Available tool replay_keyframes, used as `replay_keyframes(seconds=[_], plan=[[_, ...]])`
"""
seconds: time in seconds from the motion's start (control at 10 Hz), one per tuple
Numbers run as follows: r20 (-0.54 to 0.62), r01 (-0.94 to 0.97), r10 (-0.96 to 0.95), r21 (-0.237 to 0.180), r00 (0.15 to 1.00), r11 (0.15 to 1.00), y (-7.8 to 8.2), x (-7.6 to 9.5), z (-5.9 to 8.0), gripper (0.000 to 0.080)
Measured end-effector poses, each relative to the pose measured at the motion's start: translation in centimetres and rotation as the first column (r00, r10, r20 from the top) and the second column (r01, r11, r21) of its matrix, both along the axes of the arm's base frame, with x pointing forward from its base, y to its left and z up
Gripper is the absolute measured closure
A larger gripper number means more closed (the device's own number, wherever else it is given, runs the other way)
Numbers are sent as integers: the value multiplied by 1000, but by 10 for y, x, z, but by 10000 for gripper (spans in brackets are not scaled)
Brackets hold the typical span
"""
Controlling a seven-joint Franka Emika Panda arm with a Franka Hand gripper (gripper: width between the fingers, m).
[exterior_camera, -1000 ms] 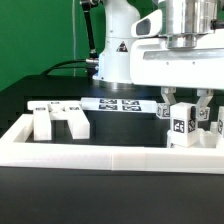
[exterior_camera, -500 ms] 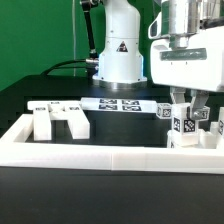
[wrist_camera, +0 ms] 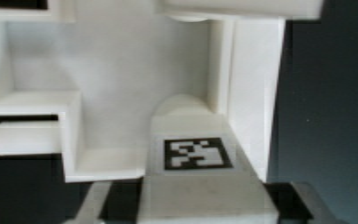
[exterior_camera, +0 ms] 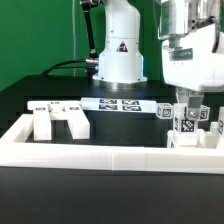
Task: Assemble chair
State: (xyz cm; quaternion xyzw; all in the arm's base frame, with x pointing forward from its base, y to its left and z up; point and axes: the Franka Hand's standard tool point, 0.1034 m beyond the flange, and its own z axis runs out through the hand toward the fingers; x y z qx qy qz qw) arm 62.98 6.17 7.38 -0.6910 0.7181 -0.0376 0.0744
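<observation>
My gripper (exterior_camera: 187,108) hangs at the exterior view's right, shut on a white chair part (exterior_camera: 186,122) with a black-and-white tag on its face. That part stands among other white chair pieces (exterior_camera: 205,128) just inside the white rail. In the wrist view the held part (wrist_camera: 197,155) runs between my dark fingers (wrist_camera: 300,203), and the gripper (wrist_camera: 197,205) clamps its near end. Its far end lies against a tall white slab (wrist_camera: 247,80) and a white block (wrist_camera: 51,90). A U-shaped white chair piece (exterior_camera: 60,121) rests on the table at the exterior view's left.
A long white border rail (exterior_camera: 110,157) frames the black table in front and on both sides. The marker board (exterior_camera: 120,104) lies flat at the back. The arm's white base (exterior_camera: 120,50) stands behind it, with a green wall beyond.
My gripper has turned in place with the tagged part still in it. The pieces at the left have not moved.
</observation>
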Motion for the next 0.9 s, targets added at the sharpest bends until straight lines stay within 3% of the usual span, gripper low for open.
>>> replay_keyframes(seconds=[0.3, 0.4, 0.5, 0.7, 0.9], plan=[[0, 20, -20, 6, 1000, 1000, 1, 0, 0, 508], [2, -23, 23, -1, 1000, 1000, 1, 0, 0, 331], [7, -96, 96, -13, 995, 995, -3, 2, 1, 212], [7, -320, 321, -51, 947, 946, -3, 4, 3, 169], [1, -596, 599, -105, 801, 796, -6, 5, 5, 153]])
